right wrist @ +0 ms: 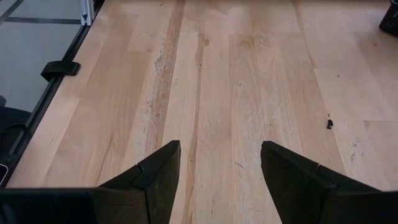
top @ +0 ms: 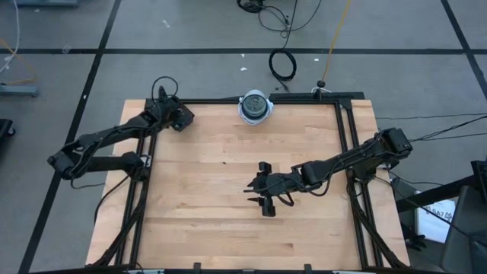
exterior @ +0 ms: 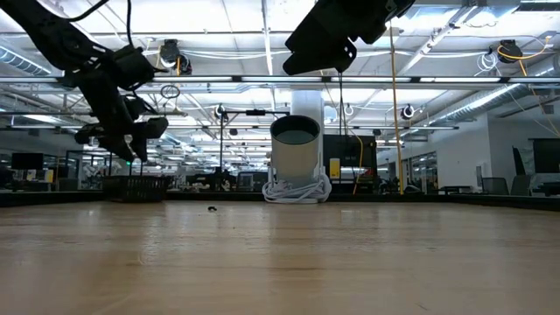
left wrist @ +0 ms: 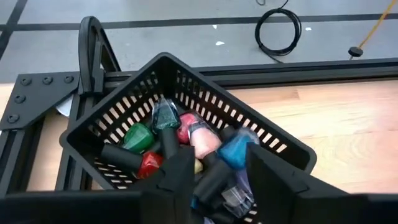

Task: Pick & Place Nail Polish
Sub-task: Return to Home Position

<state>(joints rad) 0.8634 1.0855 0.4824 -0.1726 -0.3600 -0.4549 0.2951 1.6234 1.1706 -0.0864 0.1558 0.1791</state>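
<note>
Several tiny nail polish bottles with dark caps lie heaped in a black slotted basket (left wrist: 155,81) at the table's far left corner. Among them are a green one (left wrist: 138,138), a red one (left wrist: 148,163), a teal one (left wrist: 164,116), a pink one (left wrist: 203,140) and a blue one (left wrist: 236,150). My left gripper (left wrist: 217,171) hovers open just above the heap, and the low view (exterior: 129,150) shows it clear of the basket (exterior: 136,186). My right gripper (right wrist: 221,168) is open and empty over the bare middle of the table, and it also shows in the high view (top: 262,192).
A round white-and-blue container (top: 256,106) stands at the middle of the far edge, and it also shows in the low view (exterior: 296,162). A small dark speck (right wrist: 329,123) lies on the wood. A black frame rail (top: 346,144) borders the table, and cables lie on the floor beyond.
</note>
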